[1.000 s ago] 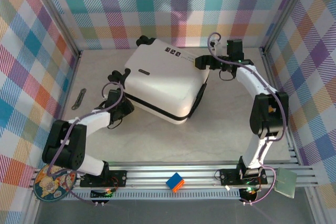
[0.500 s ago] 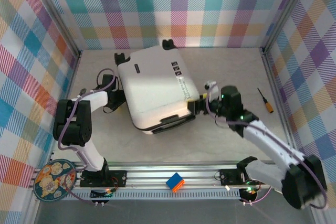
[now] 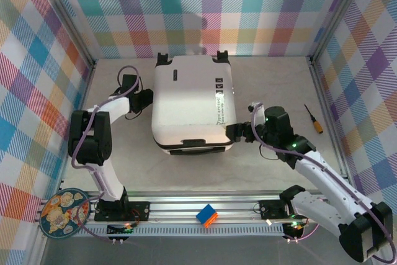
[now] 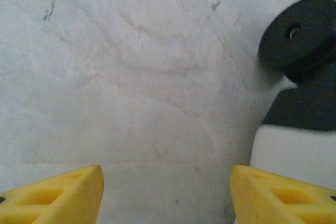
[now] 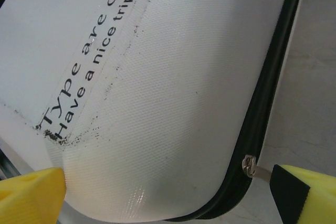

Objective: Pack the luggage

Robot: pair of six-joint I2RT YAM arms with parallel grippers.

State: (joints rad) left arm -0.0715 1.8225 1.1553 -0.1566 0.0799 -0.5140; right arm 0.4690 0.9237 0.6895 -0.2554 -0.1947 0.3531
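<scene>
The luggage (image 3: 192, 100), a white hard-shell suitcase with a black zipper seam, lies shut and flat mid-table, its black wheels toward the far wall. My left gripper (image 3: 146, 99) is open beside its left side. In the left wrist view bare table lies between the yellow fingertips (image 4: 52, 198), and a wheel (image 4: 296, 40) and white shell (image 4: 294, 153) show at right. My right gripper (image 3: 234, 132) is open at the near right corner. In the right wrist view the printed shell (image 5: 157, 103) sits between the wide yellow fingers (image 5: 31, 195), and a silver zipper pull (image 5: 250, 166) is beside the right finger.
A screwdriver (image 3: 312, 119) with an orange handle lies at the right. A coloured cube (image 3: 207, 215) sits on the rail at the near edge. A patterned plate (image 3: 63, 213) rests at the near left corner. Plaid walls (image 3: 37, 79) close three sides.
The suitcase has turned so its wheels face the far wall. The right arm came from the far right to the near right corner. The left gripper moved up along the left side.
</scene>
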